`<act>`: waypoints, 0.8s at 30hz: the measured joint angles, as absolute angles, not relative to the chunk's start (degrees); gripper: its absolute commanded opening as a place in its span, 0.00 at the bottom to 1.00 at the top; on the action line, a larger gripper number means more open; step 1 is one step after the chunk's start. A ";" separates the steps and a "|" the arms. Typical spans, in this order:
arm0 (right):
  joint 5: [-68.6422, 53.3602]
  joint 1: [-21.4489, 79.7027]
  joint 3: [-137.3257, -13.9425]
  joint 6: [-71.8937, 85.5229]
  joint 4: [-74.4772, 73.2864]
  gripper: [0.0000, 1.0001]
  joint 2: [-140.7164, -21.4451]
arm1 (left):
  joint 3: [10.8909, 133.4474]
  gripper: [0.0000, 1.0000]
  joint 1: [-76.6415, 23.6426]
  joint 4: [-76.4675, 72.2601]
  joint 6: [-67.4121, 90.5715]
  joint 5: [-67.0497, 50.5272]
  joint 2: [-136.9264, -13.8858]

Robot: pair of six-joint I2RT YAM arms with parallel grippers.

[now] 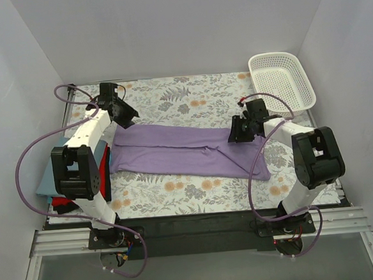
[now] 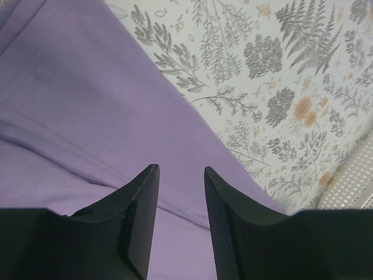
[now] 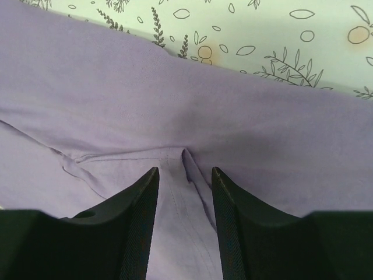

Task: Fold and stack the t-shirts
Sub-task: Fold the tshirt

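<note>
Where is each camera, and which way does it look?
Top external: above and behind, looking down on the floral cover; left arm and right arm show.
Left wrist: on the left arm, facing the edge of the purple t-shirt; open left tool shows.
Right wrist: on the right arm, facing a seam; open right tool shows.
Shared: purple t-shirt on floral cover.

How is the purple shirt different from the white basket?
The shirt is purple, the basket white. The shirt is solid cloth lying flat; the basket has little holes and raised sides. The shirt stretches across the middle; the basket sits at the far right corner. Both sit on the flowery table.
</note>
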State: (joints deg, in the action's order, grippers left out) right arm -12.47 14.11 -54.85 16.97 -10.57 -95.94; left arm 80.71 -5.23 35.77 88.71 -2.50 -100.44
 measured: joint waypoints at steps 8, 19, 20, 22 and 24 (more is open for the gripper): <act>-11.40 16.05 -55.07 16.23 -10.31 0.39 -97.89 | 76.55 0.34 -5.23 35.42 88.64 -4.54 -100.25; -10.31 18.48 -54.81 16.86 -10.41 0.12 -96.86 | 75.13 0.34 -5.23 34.48 88.25 -5.26 -99.09; -10.39 18.52 -54.59 17.04 -10.39 0.08 -96.31 | 74.98 0.34 -5.23 34.41 88.25 -5.32 -99.09; -10.52 18.83 -54.11 17.43 -10.41 0.01 -95.11 | 74.70 0.34 -5.23 34.35 88.23 -5.39 -99.09; -10.66 18.96 -53.43 17.87 -10.41 0.01 -93.71 | 74.59 0.34 -5.23 34.35 88.20 -5.43 -99.09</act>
